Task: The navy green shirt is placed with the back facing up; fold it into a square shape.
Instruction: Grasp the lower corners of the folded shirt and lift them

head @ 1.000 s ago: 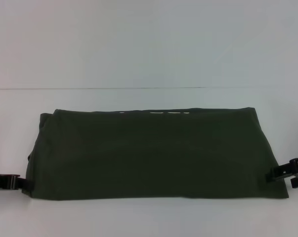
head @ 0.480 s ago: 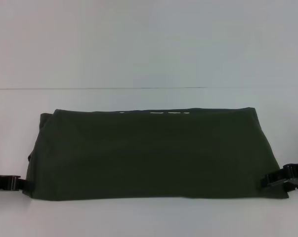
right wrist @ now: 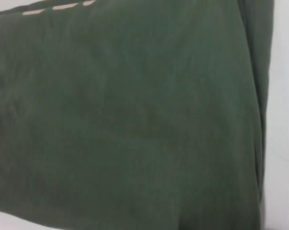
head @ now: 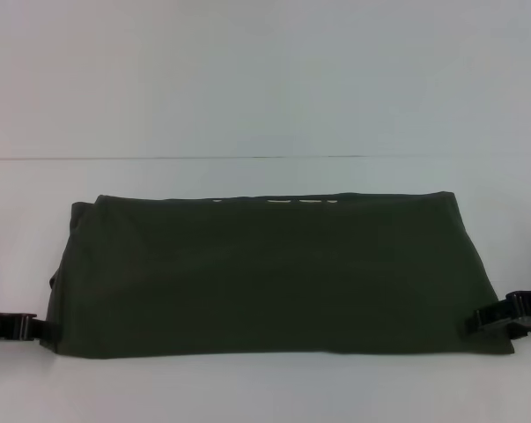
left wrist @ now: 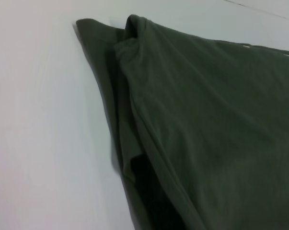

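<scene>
The navy green shirt [head: 274,273] lies flat on the white table as a wide folded rectangle, plain side up. A thin strip of cream lettering [head: 291,201] peeks out along its far edge. My left gripper [head: 23,327] sits low at the shirt's near left corner, touching the cloth edge. My right gripper [head: 494,317] is at the near right corner, reaching over the cloth. The left wrist view shows the shirt's layered left edge [left wrist: 125,96]. In the right wrist view the shirt [right wrist: 125,120] fills nearly the whole picture, with the lettering [right wrist: 58,7] at one edge.
The white table [head: 265,88] stretches behind and to both sides of the shirt. A faint seam line [head: 177,158] crosses it beyond the shirt. A narrow band of table shows in front of the shirt's near edge.
My right gripper has shifted slightly down and inward onto the shirt's near right corner. The left gripper and the shirt have stayed put.
</scene>
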